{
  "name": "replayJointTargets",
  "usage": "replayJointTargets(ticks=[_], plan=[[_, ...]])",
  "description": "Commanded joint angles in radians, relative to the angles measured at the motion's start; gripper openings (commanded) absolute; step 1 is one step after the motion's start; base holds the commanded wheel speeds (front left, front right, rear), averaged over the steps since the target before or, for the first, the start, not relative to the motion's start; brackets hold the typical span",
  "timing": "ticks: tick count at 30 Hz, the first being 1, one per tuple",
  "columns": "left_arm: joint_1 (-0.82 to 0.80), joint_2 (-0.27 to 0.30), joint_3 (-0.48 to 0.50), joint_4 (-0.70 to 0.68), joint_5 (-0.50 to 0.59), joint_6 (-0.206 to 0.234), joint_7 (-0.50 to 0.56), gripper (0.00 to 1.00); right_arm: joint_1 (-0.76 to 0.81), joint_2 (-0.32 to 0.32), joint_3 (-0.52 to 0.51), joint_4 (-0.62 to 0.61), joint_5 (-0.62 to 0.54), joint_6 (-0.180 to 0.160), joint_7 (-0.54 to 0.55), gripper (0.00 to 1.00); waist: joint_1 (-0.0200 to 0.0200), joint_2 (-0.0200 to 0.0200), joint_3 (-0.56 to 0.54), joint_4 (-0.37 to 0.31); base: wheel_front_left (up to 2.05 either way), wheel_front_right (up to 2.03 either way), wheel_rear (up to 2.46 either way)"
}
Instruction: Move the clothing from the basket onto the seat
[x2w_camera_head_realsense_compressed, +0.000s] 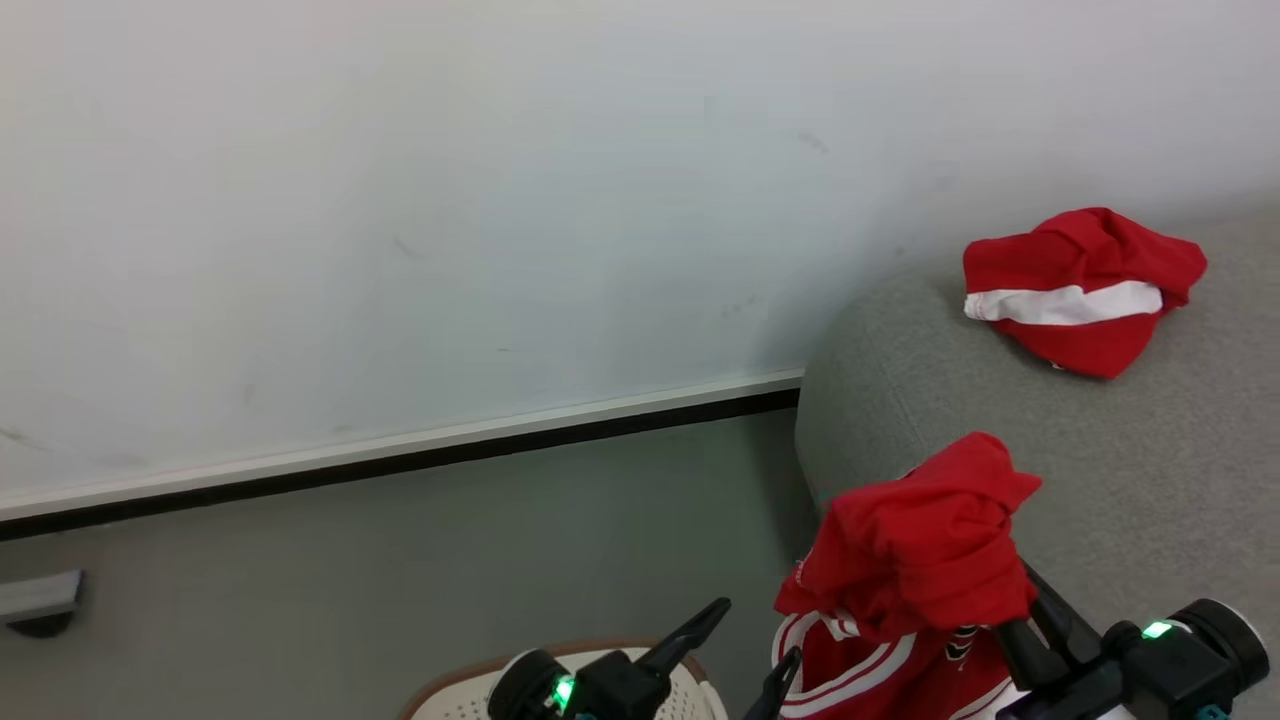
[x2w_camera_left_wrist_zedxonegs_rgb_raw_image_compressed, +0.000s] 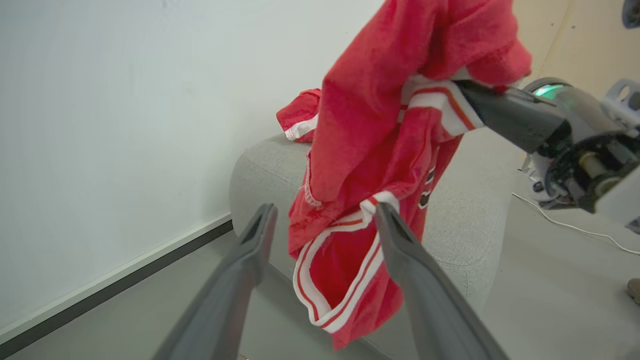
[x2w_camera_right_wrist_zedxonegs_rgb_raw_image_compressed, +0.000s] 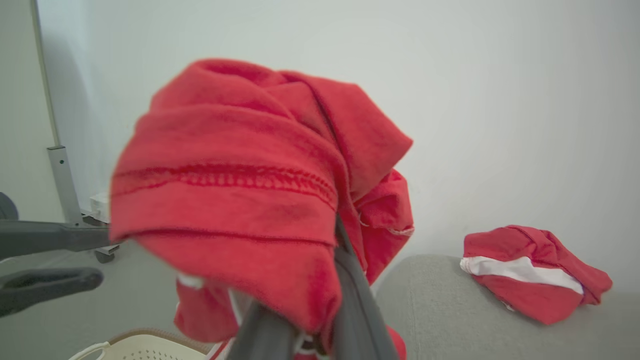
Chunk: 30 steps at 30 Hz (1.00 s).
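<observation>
My right gripper (x2w_camera_head_realsense_compressed: 1015, 612) is shut on a red garment with white trim (x2w_camera_head_realsense_compressed: 920, 560), one piece of the clothing, which drapes over its fingertips and hangs beside the seat's rounded end. That held garment (x2w_camera_left_wrist_zedxonegs_rgb_raw_image_compressed: 380, 150) hangs just beyond my left gripper (x2w_camera_left_wrist_zedxonegs_rgb_raw_image_compressed: 325, 210), which stands open and apart from the cloth. In the head view the left gripper (x2w_camera_head_realsense_compressed: 757, 632) sits above the basket (x2w_camera_head_realsense_compressed: 450, 695), whose inside is partly visible. A second red garment with a white band (x2w_camera_head_realsense_compressed: 1080, 290) lies crumpled on the grey seat (x2w_camera_head_realsense_compressed: 1100, 450) by the wall.
A white wall with a dark baseboard (x2w_camera_head_realsense_compressed: 400, 460) runs behind grey floor. A metal stand leg (x2w_camera_right_wrist_zedxonegs_rgb_raw_image_compressed: 60, 165) rises at the left of the right wrist view. A white cable (x2w_camera_left_wrist_zedxonegs_rgb_raw_image_compressed: 575, 227) lies on the floor beyond the seat.
</observation>
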Motion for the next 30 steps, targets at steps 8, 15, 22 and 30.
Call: replayJointTargets(ticks=[8,15,22,30], plan=[[-0.038,-0.026,-0.017,0.065,-0.004,-0.004,-0.055,1.0,0.019,-0.024,-0.05,-0.028,0.001,0.001,0.0,0.0,-0.0001,-0.0001,0.028,-0.117,0.0,0.0,0.0],[-0.062,-0.042,-0.032,0.098,-0.016,-0.005,-0.072,1.0,0.031,-0.034,-0.081,-0.036,0.007,0.001,0.0,0.0,-0.0001,-0.0001,0.041,-0.168,0.0,0.0,0.0],[-0.074,-0.046,-0.039,0.118,-0.02,-0.004,-0.079,1.0,0.039,-0.03,-0.095,-0.036,0.005,0.0,0.0,0.0,-0.0001,-0.0001,0.045,-0.176,0.0,0.0,0.0],[-0.102,-0.043,-0.041,0.125,-0.016,0.002,-0.08,1.0,0.009,-0.019,-0.127,-0.023,0.0,0.0,0.0,0.0,-0.0001,-0.0001,0.096,-0.142,0.0,0.0,0.0]])
